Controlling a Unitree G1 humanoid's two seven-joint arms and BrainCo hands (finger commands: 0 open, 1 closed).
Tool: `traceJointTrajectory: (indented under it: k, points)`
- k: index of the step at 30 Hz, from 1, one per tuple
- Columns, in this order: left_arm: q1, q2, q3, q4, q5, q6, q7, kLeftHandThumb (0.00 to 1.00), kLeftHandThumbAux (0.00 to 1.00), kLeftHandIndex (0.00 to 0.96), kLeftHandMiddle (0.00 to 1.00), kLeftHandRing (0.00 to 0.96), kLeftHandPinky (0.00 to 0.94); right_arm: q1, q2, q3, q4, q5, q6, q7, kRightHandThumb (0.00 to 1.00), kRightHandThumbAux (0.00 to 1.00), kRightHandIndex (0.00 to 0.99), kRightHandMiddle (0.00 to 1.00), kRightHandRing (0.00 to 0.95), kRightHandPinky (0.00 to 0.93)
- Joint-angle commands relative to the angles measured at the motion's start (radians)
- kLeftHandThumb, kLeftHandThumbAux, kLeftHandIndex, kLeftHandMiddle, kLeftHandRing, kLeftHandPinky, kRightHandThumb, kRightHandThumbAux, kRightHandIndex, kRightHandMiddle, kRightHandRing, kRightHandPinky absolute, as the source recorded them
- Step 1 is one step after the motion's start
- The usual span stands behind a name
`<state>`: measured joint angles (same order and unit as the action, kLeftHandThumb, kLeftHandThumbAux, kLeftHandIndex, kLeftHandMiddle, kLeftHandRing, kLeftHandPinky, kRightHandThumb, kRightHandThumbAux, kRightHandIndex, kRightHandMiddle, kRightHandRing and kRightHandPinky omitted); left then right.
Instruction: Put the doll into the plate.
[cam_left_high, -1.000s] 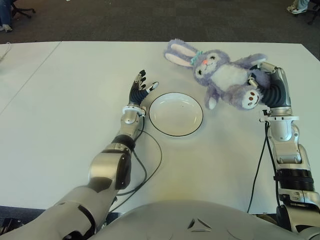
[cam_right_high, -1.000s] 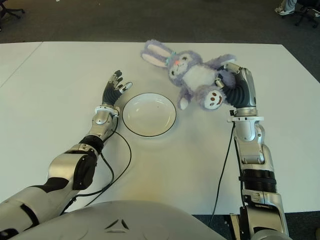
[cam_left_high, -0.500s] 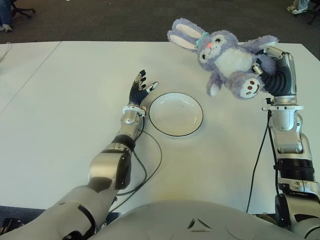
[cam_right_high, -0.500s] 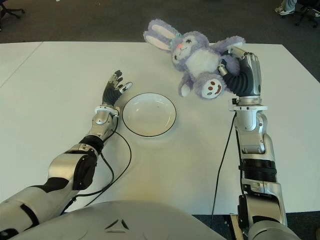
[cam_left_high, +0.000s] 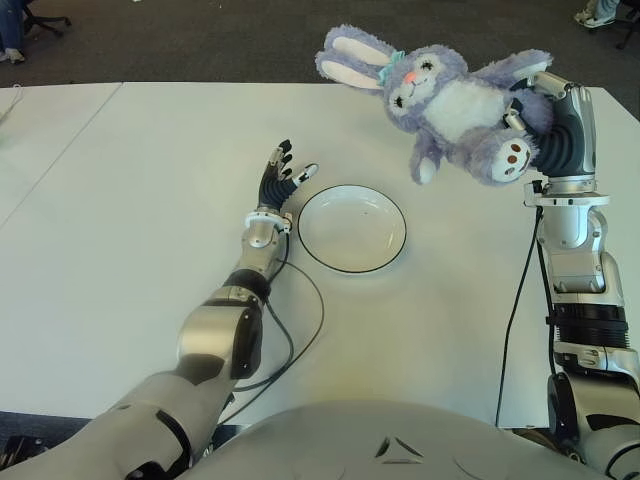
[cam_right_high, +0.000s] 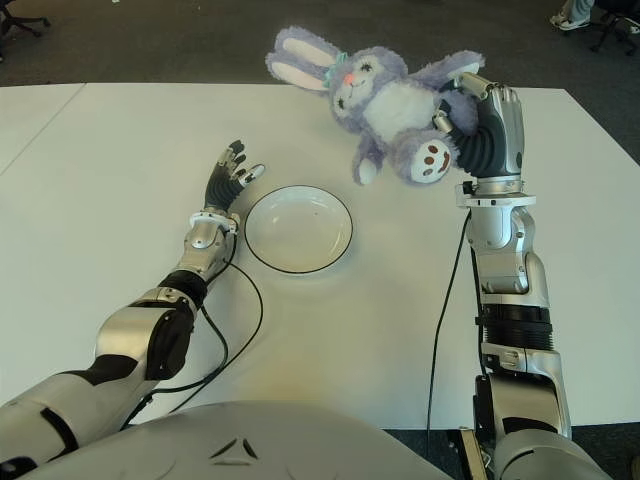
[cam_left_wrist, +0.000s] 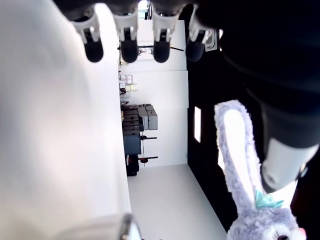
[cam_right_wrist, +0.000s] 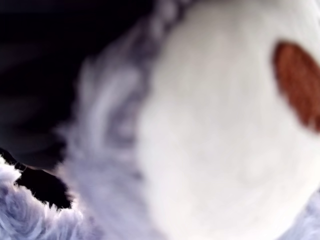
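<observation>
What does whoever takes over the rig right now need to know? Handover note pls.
Right hand: shut on the doll, gripping it at the lower body and holding it up over the far right part of the table, head pointing to the robot's left.
Left hand: open, holding nothing, fingers spread, just left of the plate.
Plate: holds nothing, at the middle of the table, nearer to the robot than the doll and to its left.
Done: doll grasped and off the table.
Left: carry the doll over the plate, lower it in, let go.
</observation>
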<state>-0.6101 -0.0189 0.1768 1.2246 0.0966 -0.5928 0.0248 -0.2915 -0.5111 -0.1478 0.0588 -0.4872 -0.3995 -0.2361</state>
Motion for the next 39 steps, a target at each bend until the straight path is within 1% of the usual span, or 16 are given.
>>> traceJointTrajectory:
  k: [1, 4, 7, 10, 15, 23, 26, 30, 34, 39]
  points:
    - [0.194, -0.029, -0.016, 0.135, 0.023, 0.122, 0.030, 0.000, 0.621, 0.013, 0.044, 0.037, 0.050, -0.030, 0.015, 0.029, -0.043, -0.018, -0.009, -0.006, 0.699, 0.718, 0.438, 0.849, 0.857, 0.841]
    - [0.193, -0.032, -0.016, 0.137, 0.025, 0.129, 0.034, 0.000, 0.607, 0.013, 0.043, 0.035, 0.038, -0.023, 0.029, 0.048, -0.071, -0.024, 0.007, 0.007, 0.699, 0.718, 0.438, 0.850, 0.858, 0.840]
    - [0.192, -0.034, -0.006, 0.136, 0.013, 0.120, 0.017, 0.000, 0.589, 0.010, 0.038, 0.030, 0.031, -0.015, 0.047, 0.072, -0.092, -0.024, 0.019, 0.027, 0.699, 0.718, 0.438, 0.851, 0.858, 0.840]
    - [0.191, -0.036, 0.001, 0.135, 0.006, 0.116, 0.013, 0.000, 0.570, 0.011, 0.037, 0.026, 0.031, -0.009, 0.053, 0.092, -0.094, -0.008, 0.012, 0.053, 0.699, 0.719, 0.438, 0.851, 0.858, 0.839]
    - [0.189, -0.037, 0.004, 0.135, 0.004, 0.115, 0.015, 0.000, 0.558, 0.012, 0.039, 0.026, 0.032, -0.010, 0.058, 0.107, -0.077, 0.003, -0.014, 0.066, 0.699, 0.719, 0.438, 0.853, 0.858, 0.843]
    - [0.186, -0.044, 0.022, 0.133, -0.019, 0.115, -0.013, 0.000, 0.580, 0.013, 0.048, 0.032, 0.035, -0.018, 0.069, 0.130, -0.039, 0.025, -0.062, 0.086, 0.699, 0.720, 0.438, 0.862, 0.866, 0.861]
    - [0.185, -0.045, 0.025, 0.132, -0.025, 0.117, -0.019, 0.000, 0.590, 0.014, 0.050, 0.033, 0.034, -0.019, 0.079, 0.143, -0.028, 0.030, -0.076, 0.093, 0.699, 0.720, 0.438, 0.863, 0.867, 0.855]
    - [0.185, -0.045, 0.017, 0.132, -0.020, 0.115, -0.009, 0.000, 0.609, 0.013, 0.052, 0.035, 0.040, -0.019, 0.084, 0.153, -0.023, 0.034, -0.084, 0.099, 0.699, 0.720, 0.437, 0.863, 0.868, 0.858]
    - [0.188, -0.037, 0.004, 0.135, -0.005, 0.128, 0.005, 0.000, 0.621, 0.008, 0.052, 0.037, 0.040, -0.017, 0.086, 0.164, -0.025, 0.026, -0.084, 0.106, 0.699, 0.720, 0.438, 0.866, 0.872, 0.868]
    - [0.194, -0.033, -0.006, 0.133, 0.002, 0.114, 0.011, 0.000, 0.616, 0.005, 0.052, 0.038, 0.044, -0.014, 0.087, 0.178, -0.036, 0.004, -0.079, 0.112, 0.699, 0.720, 0.438, 0.867, 0.875, 0.867]
